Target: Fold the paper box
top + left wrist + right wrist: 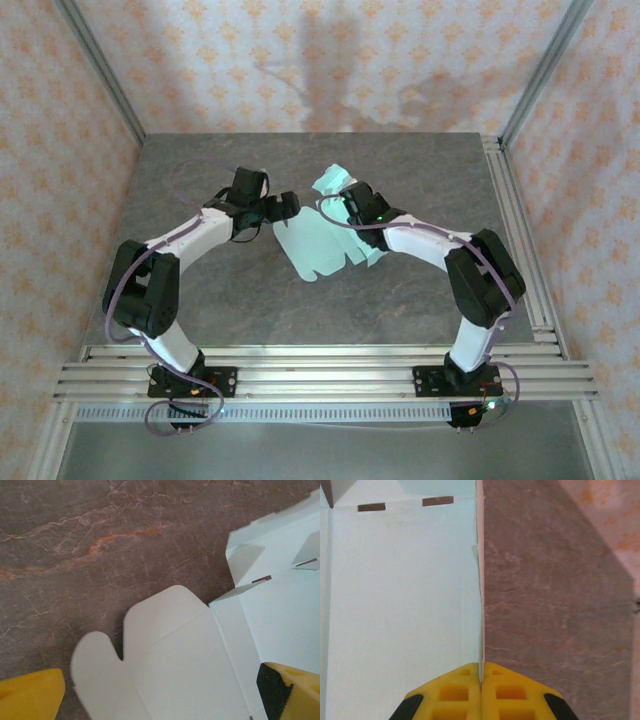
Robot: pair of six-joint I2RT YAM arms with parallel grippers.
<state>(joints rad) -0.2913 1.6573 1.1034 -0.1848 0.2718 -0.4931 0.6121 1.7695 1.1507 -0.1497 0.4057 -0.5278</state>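
Note:
The paper box (318,250) is a pale mint-green flat cutout with rounded flaps, lying mid-table, with one part raised at its far right. My right gripper (352,207) is shut on that raised panel. In the right wrist view its yellow fingertips (460,690) pinch the panel's thin edge, and the mint sheet (400,595) spreads to the left. My left gripper (283,208) hovers at the cutout's left side. It is open, with yellow fingers (30,695) wide apart on either side of a rounded flap (200,665).
The grey marbled tabletop (200,290) has free room left of and in front of the cutout. Aluminium rails (320,365) run along the near edge and another rail (520,230) runs down the right side. Patterned walls enclose the table.

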